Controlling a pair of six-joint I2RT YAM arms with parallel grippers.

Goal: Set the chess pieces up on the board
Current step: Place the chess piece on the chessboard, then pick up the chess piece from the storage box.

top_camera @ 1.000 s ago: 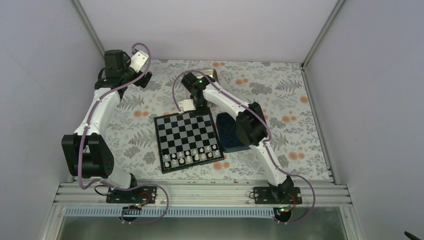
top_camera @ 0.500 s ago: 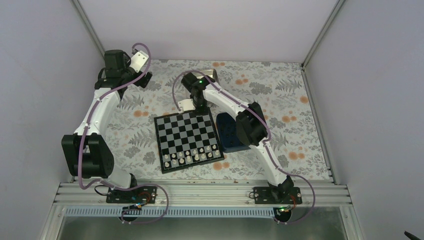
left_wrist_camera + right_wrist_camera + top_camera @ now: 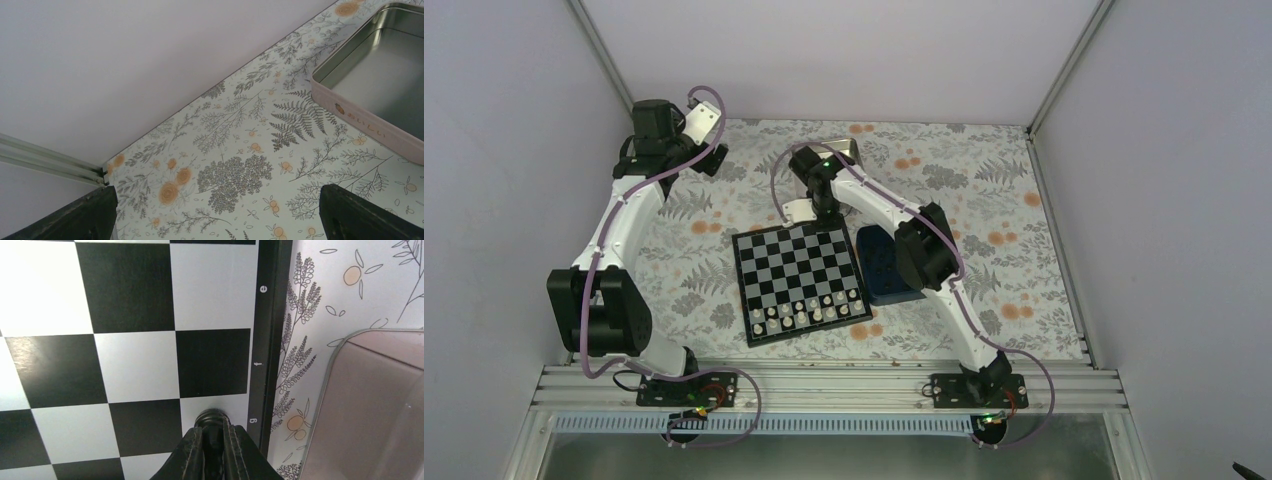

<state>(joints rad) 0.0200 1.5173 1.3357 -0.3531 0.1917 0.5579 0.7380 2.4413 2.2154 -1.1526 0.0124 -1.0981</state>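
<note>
The board [image 3: 799, 282] lies mid-table; its checks fill the right wrist view [image 3: 130, 340]. My right gripper [image 3: 214, 445] is shut on a black chess piece [image 3: 212, 421], whose round base sits over the pale edge square beside the border letter g. In the top view this gripper [image 3: 826, 213] hangs at the board's far edge. Two rows of cream-white chessmen [image 3: 809, 313] stand along the board's near edge. Other black pieces show dimly in the navy blue box. My left gripper [image 3: 215, 215] is open and empty, with black fingertips [image 3: 85, 212] high over the floral cloth at the far left [image 3: 709, 160].
A shiny metal tin [image 3: 385, 75] sits right of the left gripper; it also shows beside the board's border [image 3: 370, 405] and at the table's back [image 3: 839, 150]. A navy blue box [image 3: 882, 262] lies against the board's right side. Walls enclose the table.
The right gripper has shifted very slightly at the board's far edge. The left arm has not moved.
</note>
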